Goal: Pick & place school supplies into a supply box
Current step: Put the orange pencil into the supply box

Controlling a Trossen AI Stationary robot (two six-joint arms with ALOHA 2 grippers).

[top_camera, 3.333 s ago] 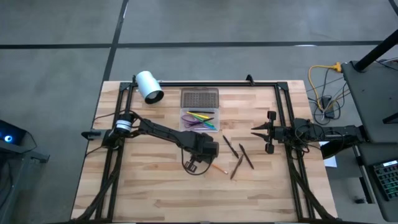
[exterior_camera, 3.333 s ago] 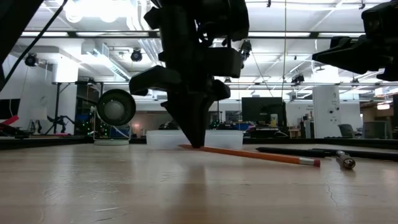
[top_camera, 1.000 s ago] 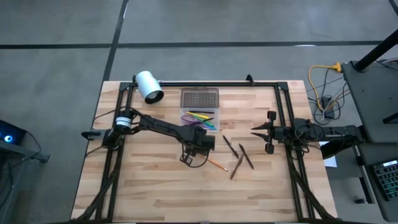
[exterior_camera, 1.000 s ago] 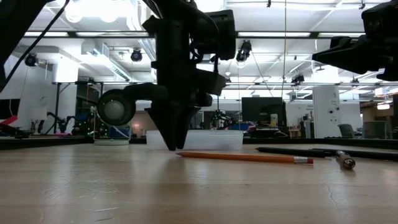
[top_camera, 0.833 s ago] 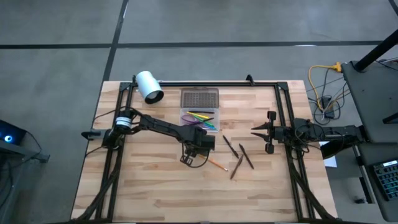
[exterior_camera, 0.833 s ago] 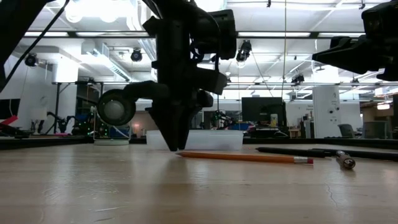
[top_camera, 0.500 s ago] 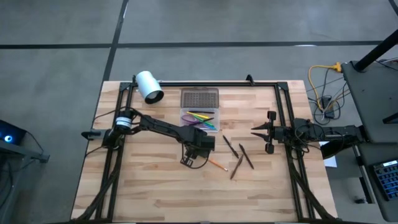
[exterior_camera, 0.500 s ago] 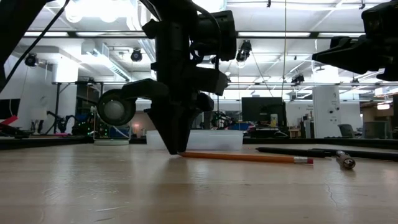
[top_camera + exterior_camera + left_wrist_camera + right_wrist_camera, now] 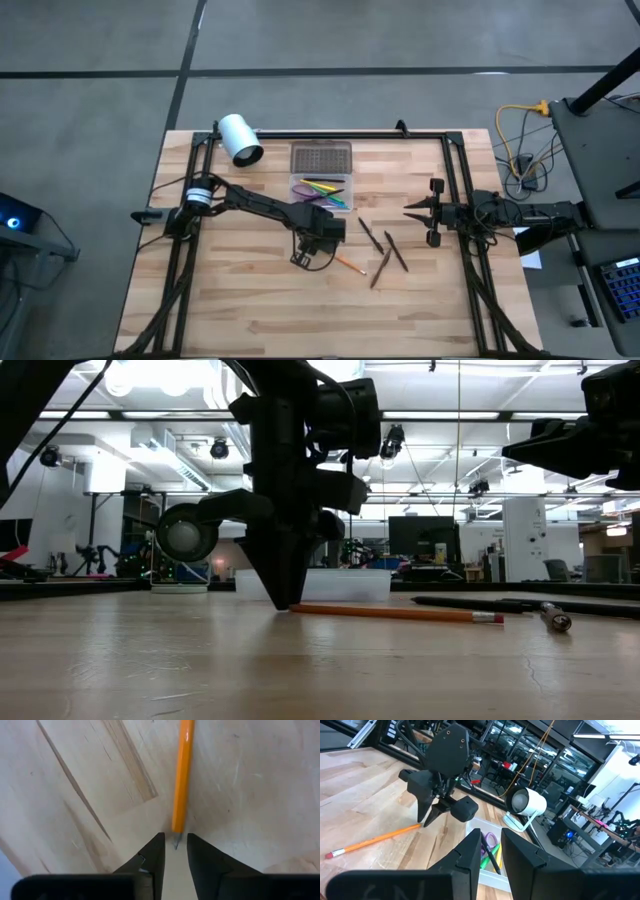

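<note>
An orange pencil [image 9: 349, 265] lies flat on the wooden table, eraser end toward the right [image 9: 487, 617]. My left gripper [image 9: 290, 603] points down with its tips at the table. Its fingers stand narrowly open on either side of the pencil's sharpened point [image 9: 176, 843]; I cannot tell whether they touch it. The clear supply box [image 9: 320, 193] holds green, yellow and purple supplies just beyond it. Its dotted grey lid [image 9: 320, 158] lies flat behind the box. My right gripper [image 9: 408, 210] waits at the right, narrowly open and empty [image 9: 491, 857].
Three dark pens [image 9: 371, 236], [image 9: 396, 251], [image 9: 378, 272] lie on the table right of the pencil. A white cylinder [image 9: 240, 138] lies at the far left corner. A black frame [image 9: 330, 133] runs along the far edge and both sides.
My left gripper has edged a little toward the table's left, closing over the pencil's pointed end. The pencil has turned and shifted slightly.
</note>
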